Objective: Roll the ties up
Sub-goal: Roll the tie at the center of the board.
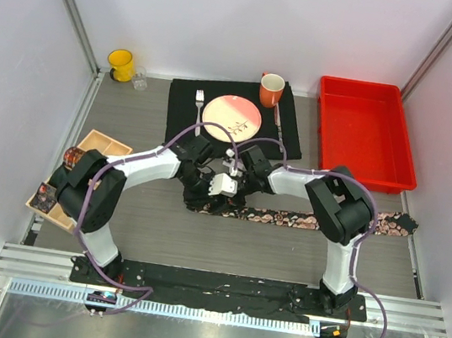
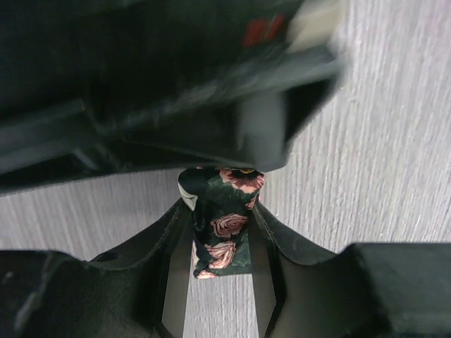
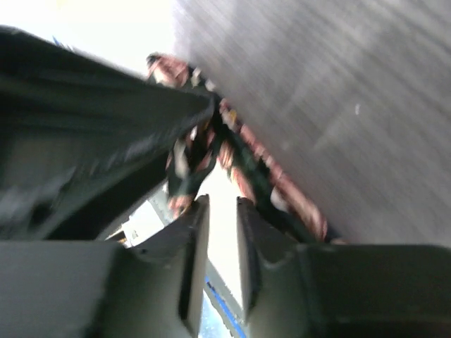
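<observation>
A black tie with pink roses [image 1: 303,221] lies as a long strip across the table, from the middle out to the right. Both grippers meet at its left end. My left gripper [image 2: 221,211] is part open around the folded end of the tie [image 2: 224,225], which stands up between its fingers. Directly ahead of it is the right gripper's dark body [image 2: 261,134]. My right gripper [image 3: 223,204] has its jaws a little apart with nothing between them. The tie [image 3: 246,172] hangs blurred just past its tips. From above, the left gripper [image 1: 206,190] and right gripper [image 1: 236,193] almost touch.
A red bin [image 1: 364,130] stands at the back right. A black placemat [image 1: 185,99] holds a plate [image 1: 232,116] and an orange mug [image 1: 271,89]. A yellow mug [image 1: 121,64] is back left. A wooden tray [image 1: 97,146] at the left holds dark patterned coils [image 1: 45,195].
</observation>
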Available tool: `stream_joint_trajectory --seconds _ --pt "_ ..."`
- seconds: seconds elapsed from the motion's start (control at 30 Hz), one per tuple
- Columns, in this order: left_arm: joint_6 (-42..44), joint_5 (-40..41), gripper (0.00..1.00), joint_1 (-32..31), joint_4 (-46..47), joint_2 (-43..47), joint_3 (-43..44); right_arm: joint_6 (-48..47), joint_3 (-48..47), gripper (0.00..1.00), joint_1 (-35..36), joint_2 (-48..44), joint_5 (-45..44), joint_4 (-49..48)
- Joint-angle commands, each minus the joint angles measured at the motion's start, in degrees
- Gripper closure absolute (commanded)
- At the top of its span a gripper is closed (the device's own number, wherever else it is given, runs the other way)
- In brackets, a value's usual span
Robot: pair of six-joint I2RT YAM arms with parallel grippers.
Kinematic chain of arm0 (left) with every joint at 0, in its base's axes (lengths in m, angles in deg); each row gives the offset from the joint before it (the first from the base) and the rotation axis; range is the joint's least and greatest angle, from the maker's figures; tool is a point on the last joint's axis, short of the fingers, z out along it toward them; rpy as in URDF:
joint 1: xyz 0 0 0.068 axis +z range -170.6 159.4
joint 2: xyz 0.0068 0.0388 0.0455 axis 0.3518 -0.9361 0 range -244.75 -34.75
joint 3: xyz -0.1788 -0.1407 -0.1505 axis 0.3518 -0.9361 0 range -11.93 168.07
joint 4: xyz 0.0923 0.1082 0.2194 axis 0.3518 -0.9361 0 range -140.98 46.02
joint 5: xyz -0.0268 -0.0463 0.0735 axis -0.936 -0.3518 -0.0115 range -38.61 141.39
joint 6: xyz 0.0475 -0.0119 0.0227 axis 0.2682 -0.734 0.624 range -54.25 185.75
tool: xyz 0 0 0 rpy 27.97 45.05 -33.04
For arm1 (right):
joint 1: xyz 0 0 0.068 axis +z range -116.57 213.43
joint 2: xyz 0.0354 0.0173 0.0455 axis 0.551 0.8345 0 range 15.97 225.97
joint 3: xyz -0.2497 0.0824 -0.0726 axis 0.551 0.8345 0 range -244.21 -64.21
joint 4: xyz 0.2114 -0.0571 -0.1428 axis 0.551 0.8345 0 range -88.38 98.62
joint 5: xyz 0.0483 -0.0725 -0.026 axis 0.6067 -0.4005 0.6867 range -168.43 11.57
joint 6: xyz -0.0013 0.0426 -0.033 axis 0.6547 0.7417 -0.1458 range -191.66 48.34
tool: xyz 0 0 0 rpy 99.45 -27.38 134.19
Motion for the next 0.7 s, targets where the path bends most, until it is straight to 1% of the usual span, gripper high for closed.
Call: stream_joint_trajectory --seconds 0.0,0.13,0.23,0.27,0.3,0.37,0.4,0.5,0.63,0.67 --pt "-0.11 1.26 0.60 0.18 1.92 1.09 0.71 -1.49 2.22 0.67 -1.08 -7.35 2.15 0.93" --pt "-0.19 1.26 0.60 0.18 2.45 1.71 -0.43 -2.37 3.63 0.58 -1.35 -9.12 3.83 1.81" --pt "-0.19 0.73 0.60 0.18 2.72 2.33 -1.05 1.04 4.07 0.56 -1.44 -9.03 3.65 -2.04" --pt "-0.20 0.47 0.59 0.18 2.89 2.41 -1.05 4.19 4.07 0.56 -1.44 -8.68 3.83 -3.62" --pt "-0.37 0.38 0.59 0.18 2.98 2.42 -1.05 5.53 3.98 0.56 -1.44 -7.55 4.00 -6.16" --pt "-0.46 0.20 0.59 0.18 2.98 2.68 -1.14 7.81 3.89 0.56 -1.44 -6.58 4.18 -7.77" --pt "-0.55 0.20 0.59 0.18 2.98 2.85 -1.14 9.13 3.89 0.57 -1.35 -6.40 3.83 -10.73" --pt "-0.63 -0.24 0.58 0.18 2.89 3.03 -1.23 9.76 3.55 0.58 -1.44 -5.43 2.78 -12.42" --pt "-0.55 -0.76 0.58 0.18 2.89 3.12 -1.23 11.51 3.89 0.62 -1.61 -3.41 1.63 -14.18" --pt "-0.55 -0.85 0.58 0.18 2.98 3.03 -1.31 12.65 4.42 0.65 -1.70 -3.15 1.11 -16.53"
